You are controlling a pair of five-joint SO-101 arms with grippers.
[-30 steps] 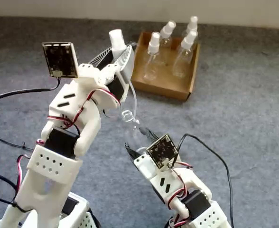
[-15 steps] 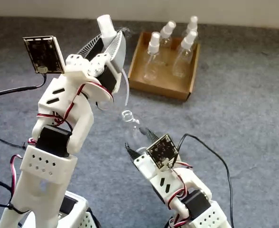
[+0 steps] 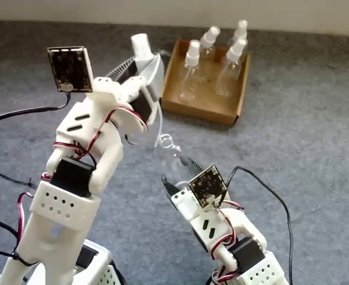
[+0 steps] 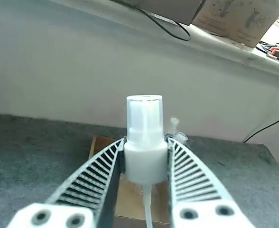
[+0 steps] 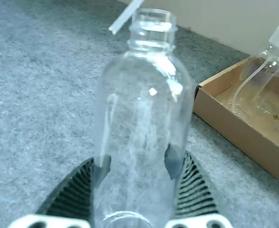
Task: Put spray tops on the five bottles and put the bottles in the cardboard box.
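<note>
Left arm has swung back toward the cardboard box (image 3: 198,111) in the last half second. Left gripper (image 3: 143,66) is clamped on the spray top (image 3: 143,46). Right gripper (image 3: 175,172), closed round the open bottle (image 3: 171,155), has barely moved. The dip tube (image 3: 161,122) is now at the neck, seemingly beside the rim, so threading remains. Four capped bottles (image 3: 192,68) lie boxed. Grey carpet (image 3: 305,160), pale wall (image 4: 59,71) behind.

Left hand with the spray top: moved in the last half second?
Yes. In the high view the left hand with the spray top shifted toward the cardboard box and slightly lower.
</note>
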